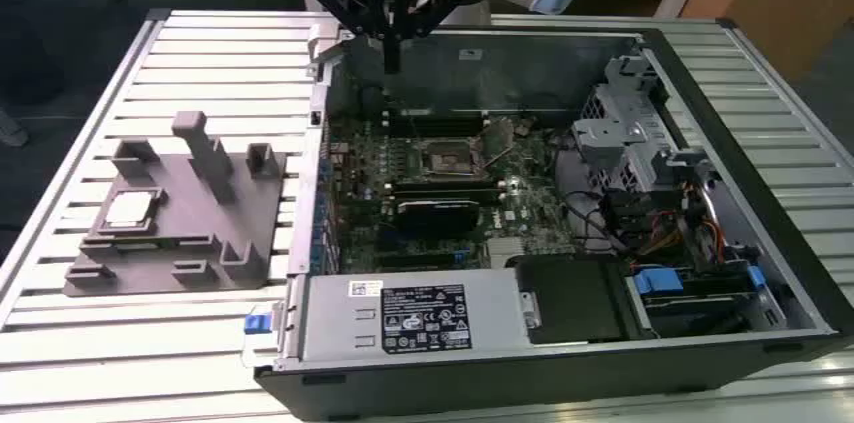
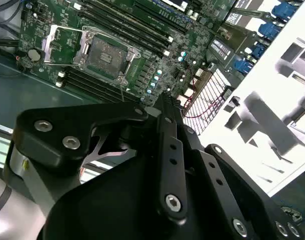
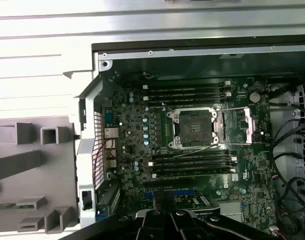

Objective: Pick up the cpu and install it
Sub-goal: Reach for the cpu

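Note:
The cpu (image 1: 130, 208), a small square chip with a pale silver top, lies in a recess of the grey fixture (image 1: 187, 263) on the exterior view's left, outside the computer case. My gripper (image 1: 391, 61) hangs high over the case's rear left corner, far from the cpu, with its fingers together and nothing between them. In the second wrist view the gripper (image 2: 165, 98) narrows to a point above the motherboard. The silver-framed socket (image 1: 445, 155) (image 2: 105, 55) (image 3: 192, 127) stands empty, with its load plate (image 3: 242, 125) swung open beside it.
The open computer case (image 1: 747, 93) lies on a slatted metal table (image 1: 107, 363). Inside are memory slots (image 3: 187, 92), a drive cage (image 1: 627, 133), cables (image 1: 667, 233) and a power supply (image 1: 414, 318). The fixture has upright posts (image 1: 200, 148).

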`<state>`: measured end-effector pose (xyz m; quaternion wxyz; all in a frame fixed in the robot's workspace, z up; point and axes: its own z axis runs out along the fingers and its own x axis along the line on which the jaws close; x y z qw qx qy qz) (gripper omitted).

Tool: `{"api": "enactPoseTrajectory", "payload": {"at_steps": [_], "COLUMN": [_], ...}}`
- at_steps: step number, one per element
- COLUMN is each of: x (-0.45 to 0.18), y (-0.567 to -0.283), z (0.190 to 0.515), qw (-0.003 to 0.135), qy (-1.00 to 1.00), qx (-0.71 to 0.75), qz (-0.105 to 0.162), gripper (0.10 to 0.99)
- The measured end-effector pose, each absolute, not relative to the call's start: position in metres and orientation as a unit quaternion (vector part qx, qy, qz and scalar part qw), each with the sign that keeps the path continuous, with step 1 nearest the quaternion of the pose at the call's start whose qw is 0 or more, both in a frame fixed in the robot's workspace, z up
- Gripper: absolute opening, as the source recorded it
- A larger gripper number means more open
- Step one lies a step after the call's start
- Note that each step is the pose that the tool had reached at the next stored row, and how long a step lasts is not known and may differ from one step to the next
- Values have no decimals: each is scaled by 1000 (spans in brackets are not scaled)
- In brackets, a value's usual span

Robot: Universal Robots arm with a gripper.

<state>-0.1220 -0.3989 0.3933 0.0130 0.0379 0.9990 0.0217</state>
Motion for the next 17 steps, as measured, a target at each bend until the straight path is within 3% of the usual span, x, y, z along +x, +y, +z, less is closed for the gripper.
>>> {"api": "enactPoseTrajectory", "payload": {"at_steps": [17], "x": [-129], "y": [-399], "z": [393], "qw": [13], "qy": [999], "qx": [38], "qz": [22], "gripper": [106]}}
